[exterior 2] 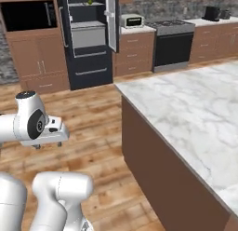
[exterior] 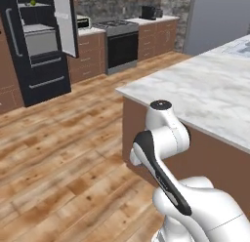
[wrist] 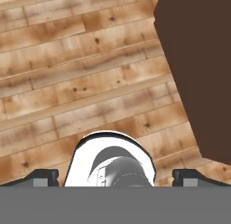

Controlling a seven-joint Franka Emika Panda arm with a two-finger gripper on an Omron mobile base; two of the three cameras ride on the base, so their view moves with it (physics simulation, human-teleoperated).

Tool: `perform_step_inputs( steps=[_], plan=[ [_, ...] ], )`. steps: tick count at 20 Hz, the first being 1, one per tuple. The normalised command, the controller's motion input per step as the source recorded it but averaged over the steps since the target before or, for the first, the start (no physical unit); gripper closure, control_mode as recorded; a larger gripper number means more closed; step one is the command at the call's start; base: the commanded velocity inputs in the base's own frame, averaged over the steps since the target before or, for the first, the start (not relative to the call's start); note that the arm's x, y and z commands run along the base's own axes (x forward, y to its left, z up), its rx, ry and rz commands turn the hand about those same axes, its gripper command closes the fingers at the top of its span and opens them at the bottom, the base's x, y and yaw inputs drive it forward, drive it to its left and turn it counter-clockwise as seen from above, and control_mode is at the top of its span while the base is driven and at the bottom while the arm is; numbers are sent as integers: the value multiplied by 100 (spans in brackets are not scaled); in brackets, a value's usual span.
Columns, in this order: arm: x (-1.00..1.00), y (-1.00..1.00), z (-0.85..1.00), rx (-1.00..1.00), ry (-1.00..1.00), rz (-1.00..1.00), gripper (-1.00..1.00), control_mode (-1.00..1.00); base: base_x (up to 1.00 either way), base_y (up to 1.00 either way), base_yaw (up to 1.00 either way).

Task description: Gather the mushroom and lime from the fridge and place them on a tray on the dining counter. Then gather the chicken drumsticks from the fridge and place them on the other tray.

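Observation:
The fridge [exterior: 36, 46] [exterior 2: 86, 37] stands across the room with its upper door swung open. A small green lime [exterior: 32, 2] [exterior 2: 89, 1] rests on its top shelf. The mushroom and the chicken drumsticks are out of view. My gripper [exterior 2: 48, 145] [wrist: 116, 178] hangs low beside the base, pointing down at the wooden floor, far from the fridge. Its fingertips [wrist: 43, 177] stand wide apart, open, with nothing held. A pale flat shape at the far end of the dining counter [exterior: 205, 90] [exterior 2: 195, 113] may be a tray [exterior: 241, 47]; I cannot tell for sure.
The counter's dark brown side wall [wrist: 198, 74] rises close to the right of the hand. A black oven [exterior: 121, 46] [exterior 2: 173, 44] and wooden cabinets [exterior: 88, 55] line the back wall. Open wood floor [exterior: 58, 148] lies between the base and the fridge.

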Motion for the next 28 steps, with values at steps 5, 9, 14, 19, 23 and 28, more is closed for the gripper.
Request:
perform_step_inputs(
  steps=[5, 9, 14, 19, 23, 28],
  plan=[
    [0, 0, 0, 0, 0, 0, -100, 100, 100, 51, -14],
    [0, 0, 0, 0, 0, 0, -100, 100, 100, 42, -10],
    [0, 0, 0, 0, 0, 0, -100, 100, 100, 33, -7],
    [0, 0, 0, 0, 0, 0, -100, 100, 100, 17, -2],
    [0, 0, 0, 0, 0, 0, -100, 100, 100, 4, -2],
    [0, 0, 0, 0, 0, 0, -100, 100, 100, 3, -4]
  ],
)
